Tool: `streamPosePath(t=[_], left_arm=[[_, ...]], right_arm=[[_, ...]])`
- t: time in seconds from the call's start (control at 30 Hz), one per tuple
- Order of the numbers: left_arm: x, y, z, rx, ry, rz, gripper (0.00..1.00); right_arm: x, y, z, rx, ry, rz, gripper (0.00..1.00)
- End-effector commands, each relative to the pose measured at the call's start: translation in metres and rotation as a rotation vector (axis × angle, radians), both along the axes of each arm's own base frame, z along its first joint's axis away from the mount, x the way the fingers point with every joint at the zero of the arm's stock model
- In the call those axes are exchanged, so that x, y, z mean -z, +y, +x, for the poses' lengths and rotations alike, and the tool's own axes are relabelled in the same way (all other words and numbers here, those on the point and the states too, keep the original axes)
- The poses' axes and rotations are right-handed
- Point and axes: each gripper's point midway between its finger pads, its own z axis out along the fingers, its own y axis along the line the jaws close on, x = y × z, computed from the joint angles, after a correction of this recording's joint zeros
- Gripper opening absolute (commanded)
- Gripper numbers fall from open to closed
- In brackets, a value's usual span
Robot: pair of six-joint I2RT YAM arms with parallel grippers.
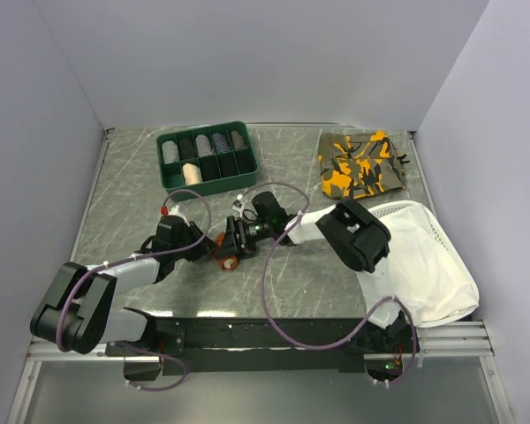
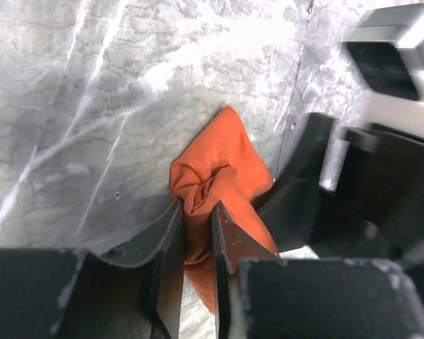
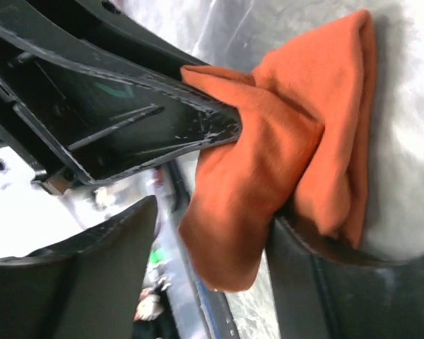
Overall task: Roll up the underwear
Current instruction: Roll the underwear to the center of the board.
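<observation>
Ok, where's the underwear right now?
In the top view the underwear sits mid-table, left of centre, pinched in the left gripper, with the right gripper against it.

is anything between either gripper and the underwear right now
Nothing visible does. The left gripper is pinched on a fold of the underwear, and the right gripper has its fingers either side of the bunched cloth, touching it. The green tray, camouflage garment and white cloth lie well apart.
</observation>
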Motion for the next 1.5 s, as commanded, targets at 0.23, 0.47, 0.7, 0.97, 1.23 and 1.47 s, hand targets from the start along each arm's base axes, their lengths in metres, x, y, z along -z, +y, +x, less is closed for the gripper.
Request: streamPosePath(t=[0.23, 0.47, 0.7, 0.97, 1.23, 1.47], left_arm=[[0.003, 0.004, -0.003, 0.019, 0.075, 0.118, 0.15], [0.001, 0.005, -0.007, -0.002, 0.130, 0.130, 0.14], [-0.001, 0.008, -0.007, -0.024, 0.149, 0.144, 0.14], [-0.002, 0.009, -0.005, -0.030, 0.158, 0.155, 0.14], [0.000, 0.008, -0.006, -0.030, 0.166, 0.152, 0.15], [-0.002, 0.007, -0.004, -0.026, 0.165, 0.146, 0.15]], right_arm=[[-0.015, -0.058, 0.028, 0.262, -0.682, -0.684, 0.78], [-0.043, -0.040, 0.016, 0.343, -0.843, -0.690, 0.78], [-0.063, -0.019, 0.016, 0.378, -0.944, -0.693, 0.78], [-0.058, 0.003, 0.012, 0.317, -0.969, -0.672, 0.77], [-0.039, 0.010, 0.003, 0.270, -0.952, -0.681, 0.71], [-0.021, 0.011, 0.000, 0.243, -0.936, -0.694, 0.67]])
